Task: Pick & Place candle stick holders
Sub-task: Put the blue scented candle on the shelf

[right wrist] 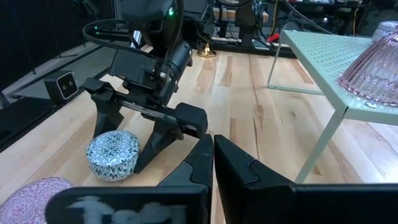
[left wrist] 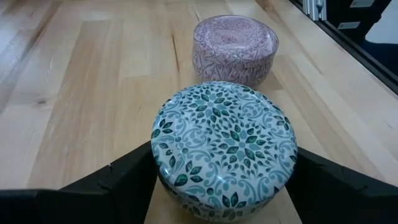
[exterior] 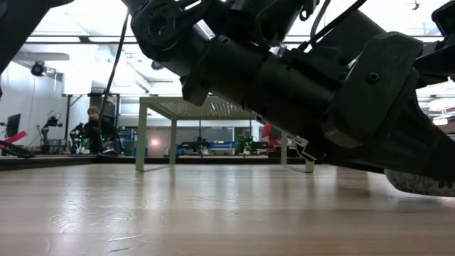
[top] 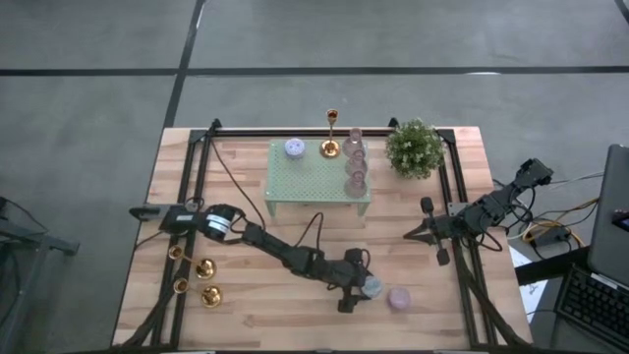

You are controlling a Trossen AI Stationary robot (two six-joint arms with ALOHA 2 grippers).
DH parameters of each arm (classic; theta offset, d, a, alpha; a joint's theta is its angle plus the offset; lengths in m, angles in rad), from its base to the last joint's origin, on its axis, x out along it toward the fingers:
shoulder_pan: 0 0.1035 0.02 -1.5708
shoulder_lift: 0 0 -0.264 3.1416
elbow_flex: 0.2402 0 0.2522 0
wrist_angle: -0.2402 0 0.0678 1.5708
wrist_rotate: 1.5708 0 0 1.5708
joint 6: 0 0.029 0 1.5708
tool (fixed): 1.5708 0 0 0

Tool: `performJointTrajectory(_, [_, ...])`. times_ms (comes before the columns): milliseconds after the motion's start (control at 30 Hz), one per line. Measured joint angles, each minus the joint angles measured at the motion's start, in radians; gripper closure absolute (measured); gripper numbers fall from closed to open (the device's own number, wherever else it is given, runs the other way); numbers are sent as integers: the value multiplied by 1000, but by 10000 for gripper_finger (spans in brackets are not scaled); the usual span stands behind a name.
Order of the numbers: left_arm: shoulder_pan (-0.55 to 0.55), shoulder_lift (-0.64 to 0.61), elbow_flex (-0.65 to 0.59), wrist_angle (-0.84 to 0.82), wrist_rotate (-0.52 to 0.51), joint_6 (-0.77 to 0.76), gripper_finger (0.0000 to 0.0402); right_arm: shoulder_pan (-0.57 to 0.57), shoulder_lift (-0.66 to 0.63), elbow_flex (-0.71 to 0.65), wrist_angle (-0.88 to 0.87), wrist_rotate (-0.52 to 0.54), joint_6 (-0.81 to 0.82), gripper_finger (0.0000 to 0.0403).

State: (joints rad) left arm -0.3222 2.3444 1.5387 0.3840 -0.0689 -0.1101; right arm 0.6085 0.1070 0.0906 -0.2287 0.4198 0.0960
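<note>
Several gold candle stick holders (top: 204, 267) stand on their round bases near the table's left front edge. Another (top: 331, 133) stands on the far edge of the green stand. My left gripper (top: 362, 288) reaches to the front right, shut on a blue-green patterned round candle (left wrist: 224, 146) that rests on the wood. A pink patterned candle (left wrist: 235, 46) sits on the table just beyond it. My right gripper (right wrist: 212, 155) waits shut and holding nothing at the table's right side (top: 413, 234). My left gripper has the blue-green candle between its two fingers, one on each side of the round wall (left wrist: 155, 165), low on the tin. The fingers come nearly level, slanting slightly down, from the table's left. The candle stands upright, its bottom on the table.
A green perforated stand (top: 316, 177) at the far middle carries a lilac candle (top: 294, 147) and pink glass pieces (top: 355, 167). A potted plant (top: 414, 147) stands to its right. Bare wood lies between the stand and the front edge. A person sits in the room behind (exterior: 94, 128).
</note>
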Motion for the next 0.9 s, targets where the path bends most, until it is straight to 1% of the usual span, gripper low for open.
performJointTrajectory(233, [3, -11, -2, -3, 0, -7, 93, 0, 0, 0, 0, 0, -1, 394])
performJointTrajectory(400, [3, -53, -3, -52, 1, -23, 93, 0, 0, 0, 0, 0, -1, 394])
performJointTrajectory(600, [4, -145, -5, -135, 1, -19, 94, 0, 0, 0, 0, 0, 0, 394])
performJointTrajectory(767, [4, -237, -6, -281, 2, 10, 94, 0, 0, 0, 0, 0, 1, 394])
performJointTrajectory(900, [-2, -322, -7, -362, 0, 40, 94, 0, 0, 0, 0, 0, -1, 394])
